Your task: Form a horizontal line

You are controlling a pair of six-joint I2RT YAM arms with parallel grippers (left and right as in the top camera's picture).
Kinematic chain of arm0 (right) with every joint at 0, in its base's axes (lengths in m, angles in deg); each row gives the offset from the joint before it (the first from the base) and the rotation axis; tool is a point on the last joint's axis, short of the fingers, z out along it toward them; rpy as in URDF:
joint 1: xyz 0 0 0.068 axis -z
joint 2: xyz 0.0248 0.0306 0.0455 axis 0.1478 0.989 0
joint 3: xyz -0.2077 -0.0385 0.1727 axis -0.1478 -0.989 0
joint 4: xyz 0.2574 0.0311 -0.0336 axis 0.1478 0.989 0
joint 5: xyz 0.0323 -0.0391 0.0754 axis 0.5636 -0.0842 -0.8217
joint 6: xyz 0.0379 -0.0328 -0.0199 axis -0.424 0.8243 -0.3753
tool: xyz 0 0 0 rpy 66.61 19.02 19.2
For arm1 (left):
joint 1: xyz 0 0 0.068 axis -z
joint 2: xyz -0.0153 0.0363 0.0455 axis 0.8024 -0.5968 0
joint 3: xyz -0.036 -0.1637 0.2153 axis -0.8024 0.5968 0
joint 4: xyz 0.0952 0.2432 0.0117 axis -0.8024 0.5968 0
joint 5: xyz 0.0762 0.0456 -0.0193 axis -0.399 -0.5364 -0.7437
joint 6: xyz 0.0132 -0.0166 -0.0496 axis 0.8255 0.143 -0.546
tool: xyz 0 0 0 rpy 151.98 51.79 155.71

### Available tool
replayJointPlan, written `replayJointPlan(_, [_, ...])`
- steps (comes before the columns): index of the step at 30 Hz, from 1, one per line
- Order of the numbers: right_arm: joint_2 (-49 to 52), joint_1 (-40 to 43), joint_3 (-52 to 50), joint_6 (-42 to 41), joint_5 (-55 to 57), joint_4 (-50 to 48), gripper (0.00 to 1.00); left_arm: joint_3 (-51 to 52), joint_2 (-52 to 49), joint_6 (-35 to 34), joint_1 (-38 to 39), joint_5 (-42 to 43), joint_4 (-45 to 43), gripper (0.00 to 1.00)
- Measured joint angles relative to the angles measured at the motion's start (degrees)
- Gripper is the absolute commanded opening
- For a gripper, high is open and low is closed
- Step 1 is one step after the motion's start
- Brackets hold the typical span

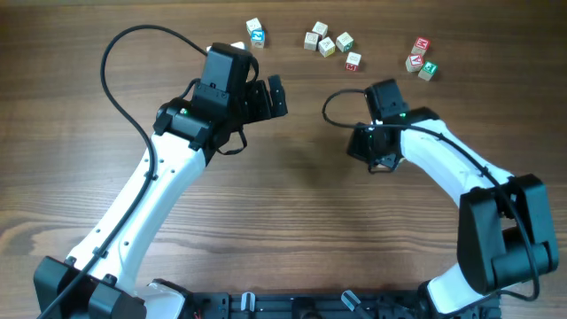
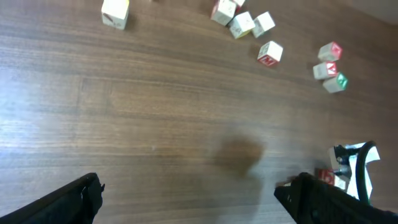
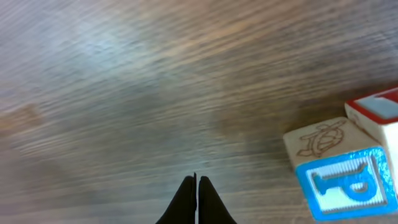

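Note:
Two small cubes touch at the back of the table in the overhead view: a pale cream cube (image 1: 253, 26) and a blue-faced cube (image 1: 258, 38), a short row. Another pale cube shows at the top of the left wrist view. My left gripper (image 1: 266, 99) (image 2: 193, 186) hovers open and empty just right of and nearer than that pair. My right gripper (image 1: 379, 159) (image 3: 197, 180) is shut on nothing, low over bare wood. To its right lie a cube with a blue P face (image 3: 345, 180) and a red-edged cube (image 3: 379, 112), hidden under the arm in the overhead view.
Several loose cubes lie at the back centre (image 1: 328, 40) (image 2: 242, 18), one red-faced cube (image 1: 353, 60) (image 2: 269, 53) a little nearer. Three more sit at the back right (image 1: 422, 55) (image 2: 329, 65). A red cube (image 2: 324, 176) shows beside the right arm.

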Motion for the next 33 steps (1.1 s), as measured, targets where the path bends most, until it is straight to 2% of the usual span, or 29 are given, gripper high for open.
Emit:
replayJointPlan(4, [-0.2, 0.0, 5.3, 0.0, -1.4, 5.8, 0.05, 0.0, -0.7, 0.0, 0.0, 0.5, -0.5, 1.00])
replayJointPlan(8, [-2.6, 0.0, 7.2, 0.0, -3.6, 8.5, 0.04, 0.0, -5.7, 0.0, 0.0, 0.5, -0.5, 1.00])
replayJointPlan(9, [-3.7, 0.1, 7.2, 0.0, -3.9, 10.2, 0.04, 0.0, -6.8, 0.0, 0.0, 0.9, -0.5, 0.92])
replayJointPlan(10, [-5.0, 0.5, 7.2, 0.0, -4.1, 12.0, 0.04, 0.0, -8.0, 0.0, 0.0, 1.3, -0.7, 0.76])
replayJointPlan(11, [-6.1, 1.3, 7.3, 0.0, -4.3, 13.6, 0.04, 0.0, -9.2, -0.2, 0.0, 2.5, -1.1, 0.66])
replayJointPlan(12, [-7.4, 2.8, 7.3, 0.0, -4.5, 15.2, 0.04, 0.0, -10.2, -0.3, 0.0, 4.0, -1.4, 0.63])
replayJointPlan(14, [-10.0, 6.2, 7.3, 0.2, -4.5, 18.2, 0.06, 0.0, -11.7, -0.4, 0.0, 6.1, -1.8, 0.48])
replayJointPlan(15, [-11.5, 8.4, 7.3, 0.2, -4.0, 19.2, 0.09, 0.0, -12.5, -0.5, 0.2, 6.8, -1.9, 0.42])
replayJointPlan(16, [-12.5, 10.1, 7.4, 0.2, -3.8, 19.6, 0.13, 0.0, -13.1, -0.2, 0.3, 7.3, -2.1, 0.32])
replayJointPlan(20, [-13.0, 14.2, 7.4, 2.9, -0.5, 19.5, 0.13, 0.0, -15.0, -0.4, 4.2, 8.2, -7.2, 0.18])
replayJointPlan(23, [-13.0, 14.6, 7.4, 3.3, 6.1, 19.5, 0.14, 0.0, -17.5, -0.4, 6.8, 8.5, -7.6, 0.14])
replayJointPlan(26, [-13.0, 15.9, 7.4, 2.3, 9.8, 17.7, 0.07, 0.0, -19.1, -0.4, 7.2, 8.5, -8.0, 0.11])
replayJointPlan(28, [-13.0, 16.0, 7.4, 2.4, 9.7, 15.1, 0.05, 0.0, -20.6, -0.4, 7.2, 8.5, -9.2, 0.09])
replayJointPlan(30, [-11.9, 15.7, 6.8, 4.8, 9.2, 8.9, 0.05, 0.0, -21.6, -0.4, 7.2, 7.1, -10.1, 0.14])
replayJointPlan(33, [-6.3, 15.6, 6.5, 8.3, 5.5, 3.0, 0.05, 0.0, -21.6, -0.5, 7.2, 4.0, -10.3, 0.09])
